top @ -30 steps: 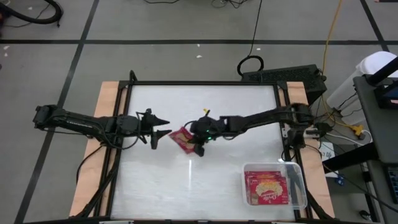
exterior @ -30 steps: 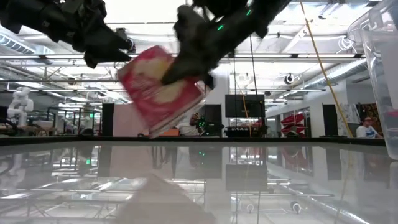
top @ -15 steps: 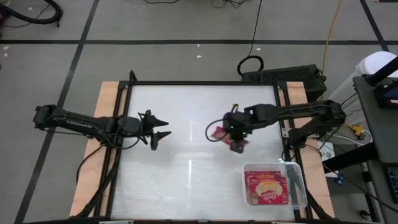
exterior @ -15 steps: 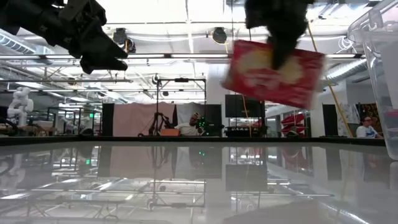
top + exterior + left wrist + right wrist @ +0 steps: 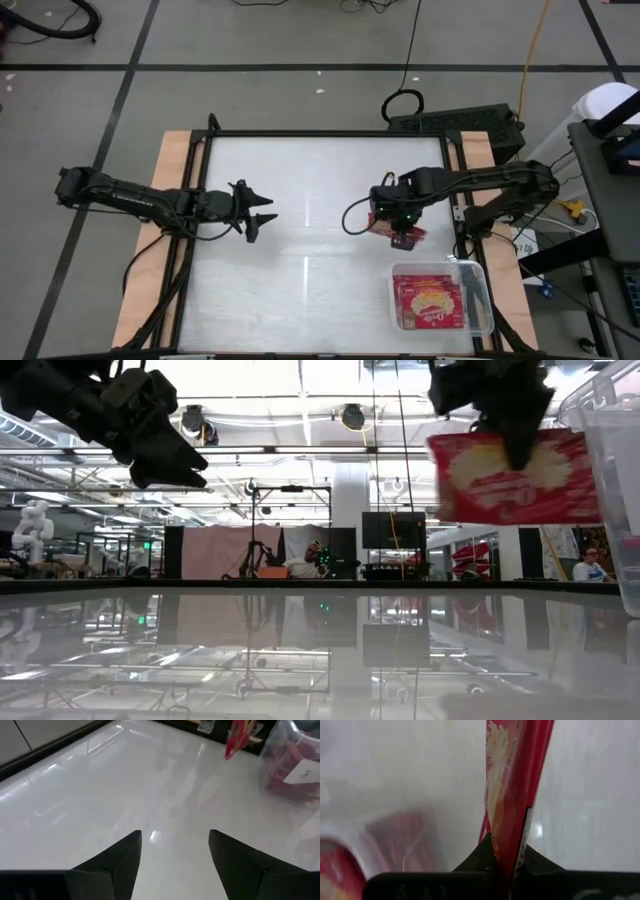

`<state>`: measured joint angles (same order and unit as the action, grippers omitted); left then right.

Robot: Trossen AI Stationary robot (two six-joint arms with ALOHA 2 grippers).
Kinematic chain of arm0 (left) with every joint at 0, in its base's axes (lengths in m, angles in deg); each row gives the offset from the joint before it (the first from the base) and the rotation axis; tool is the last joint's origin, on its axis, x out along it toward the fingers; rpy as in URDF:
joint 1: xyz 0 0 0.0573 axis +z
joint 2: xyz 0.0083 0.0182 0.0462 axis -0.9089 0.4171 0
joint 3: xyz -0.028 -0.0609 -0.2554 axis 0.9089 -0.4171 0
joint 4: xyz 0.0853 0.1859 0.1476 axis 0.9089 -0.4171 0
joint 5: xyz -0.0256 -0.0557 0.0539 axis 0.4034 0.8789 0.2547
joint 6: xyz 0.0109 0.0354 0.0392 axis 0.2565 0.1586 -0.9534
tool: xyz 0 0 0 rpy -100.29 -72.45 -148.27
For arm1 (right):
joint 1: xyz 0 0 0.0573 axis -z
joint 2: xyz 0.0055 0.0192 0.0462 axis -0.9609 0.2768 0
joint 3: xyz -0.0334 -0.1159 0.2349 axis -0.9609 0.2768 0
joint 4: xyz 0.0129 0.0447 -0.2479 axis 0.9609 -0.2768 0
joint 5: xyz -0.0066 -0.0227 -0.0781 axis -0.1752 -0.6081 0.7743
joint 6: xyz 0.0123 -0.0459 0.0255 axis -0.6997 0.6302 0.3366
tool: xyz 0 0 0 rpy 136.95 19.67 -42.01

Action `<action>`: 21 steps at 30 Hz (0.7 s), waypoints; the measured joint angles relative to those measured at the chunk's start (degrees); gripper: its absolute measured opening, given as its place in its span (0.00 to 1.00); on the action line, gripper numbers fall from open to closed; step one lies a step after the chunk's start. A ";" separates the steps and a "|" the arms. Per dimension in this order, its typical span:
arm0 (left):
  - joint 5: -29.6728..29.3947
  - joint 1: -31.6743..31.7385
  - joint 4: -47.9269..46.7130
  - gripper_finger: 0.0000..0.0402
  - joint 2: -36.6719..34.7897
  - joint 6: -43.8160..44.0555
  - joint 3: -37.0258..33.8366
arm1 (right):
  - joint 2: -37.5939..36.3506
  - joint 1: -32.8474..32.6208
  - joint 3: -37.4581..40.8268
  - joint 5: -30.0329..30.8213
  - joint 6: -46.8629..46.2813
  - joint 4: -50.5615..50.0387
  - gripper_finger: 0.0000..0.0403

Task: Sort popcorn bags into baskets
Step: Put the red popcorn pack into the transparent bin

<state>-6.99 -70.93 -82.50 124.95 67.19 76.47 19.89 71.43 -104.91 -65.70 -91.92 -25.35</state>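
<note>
My right gripper (image 5: 398, 230) hangs over the table's right half, just on the far side of the clear bin (image 5: 483, 270), shut on a red popcorn bag (image 5: 512, 478). The bag hangs well above the table in the low view, yellow-cream picture facing the camera. The bin holds red packets (image 5: 428, 303) lying flat, picture side up. My left gripper (image 5: 258, 213) waits open above the table's left half, touching nothing; its fingers (image 5: 120, 860) frame bare tabletop. My right gripper pinches the popcorn bag between its two fingers at the bag's upper edge (image 5: 504, 851), near the middle of that edge, coming from above and pointing down. The bag hangs edge-on below the fingers (image 5: 535, 857), lifted clear of the table, nearly upright.
The white tabletop (image 5: 300, 290) has a black frame and wooden side rails (image 5: 145, 270). The bin sits at the near right corner. Cables and a black box (image 5: 455, 122) lie beyond the far edge. A person (image 5: 590, 565) sits far off in the room.
My right gripper has carried the popcorn bag from the table's middle toward the right and slightly nearer, ending just beyond the bin's far side. The bag has swung from tilted to hanging almost level along its top edge. My left gripper has sunk a little and opened slightly.
</note>
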 joint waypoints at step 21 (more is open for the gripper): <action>0.20 -3.21 10.55 0.59 4.48 -2.86 0.00 | -0.06 -13.99 -22.54 -7.58 -16.71 -17.23 0.02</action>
<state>-6.79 -74.14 -71.94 129.42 64.33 76.47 19.83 57.43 -127.45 -73.28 -108.63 -42.58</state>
